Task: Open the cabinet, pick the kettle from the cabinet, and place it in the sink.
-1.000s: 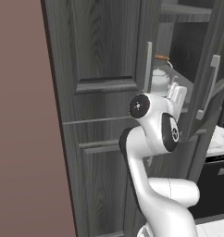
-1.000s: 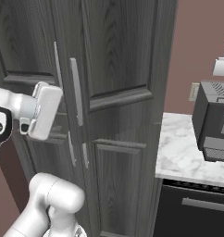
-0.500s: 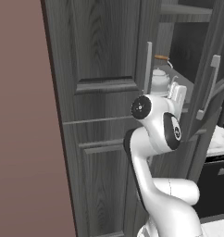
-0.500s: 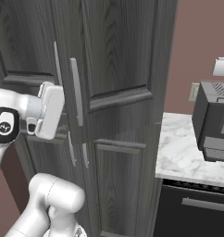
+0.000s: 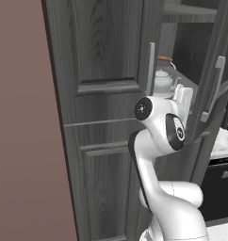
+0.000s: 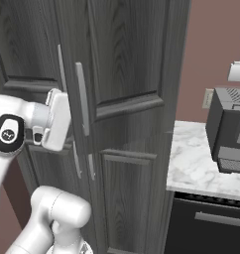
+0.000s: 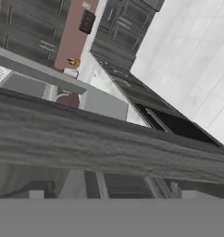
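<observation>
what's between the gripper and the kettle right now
Nothing solid that I can make out. In the left base view the gripper sits just below and right of the kettle, inside the gap between the cabinet doors, with no visible gap between it and the kettle.

I can read no text, label, brand or number anywhere: nothing on the cabinet [image 5: 106, 94] doors, nor on the dark appliance [image 6: 230, 131] right of it.

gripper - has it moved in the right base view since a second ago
Yes. The gripper's white hand has slid right toward the cabinet's long silver handle; earlier it sat clearly left of the handle, now its edge nearly reaches it.
</observation>
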Robot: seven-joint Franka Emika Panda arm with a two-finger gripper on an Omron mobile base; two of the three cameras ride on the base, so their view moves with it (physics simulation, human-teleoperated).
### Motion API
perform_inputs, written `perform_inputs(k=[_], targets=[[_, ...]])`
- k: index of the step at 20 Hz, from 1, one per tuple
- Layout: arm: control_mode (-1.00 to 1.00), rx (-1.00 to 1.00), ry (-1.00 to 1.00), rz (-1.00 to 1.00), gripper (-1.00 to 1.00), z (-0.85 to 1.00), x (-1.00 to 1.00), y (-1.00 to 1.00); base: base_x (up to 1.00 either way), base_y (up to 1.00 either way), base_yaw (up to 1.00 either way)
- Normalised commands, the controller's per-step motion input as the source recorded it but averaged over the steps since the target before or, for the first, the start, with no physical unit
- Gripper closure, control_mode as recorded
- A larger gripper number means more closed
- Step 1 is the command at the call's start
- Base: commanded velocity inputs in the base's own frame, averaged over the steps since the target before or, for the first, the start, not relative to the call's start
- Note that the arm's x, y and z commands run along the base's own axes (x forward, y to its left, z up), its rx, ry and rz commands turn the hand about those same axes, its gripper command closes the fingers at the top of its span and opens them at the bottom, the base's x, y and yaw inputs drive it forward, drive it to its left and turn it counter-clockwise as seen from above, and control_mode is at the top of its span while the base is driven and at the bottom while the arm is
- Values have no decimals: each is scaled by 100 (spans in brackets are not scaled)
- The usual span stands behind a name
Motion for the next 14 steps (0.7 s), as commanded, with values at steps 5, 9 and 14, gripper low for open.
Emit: perform_inputs(k=[5, 9, 14], targets=[[-100, 0, 1, -14, -100, 0, 0, -18, 0, 0, 0], [-100, 0, 0, -17, -100, 0, -4, -9, 0, 0, 0], [-100, 0, 0, -19, -100, 0, -10, -16, 0, 0, 0]])
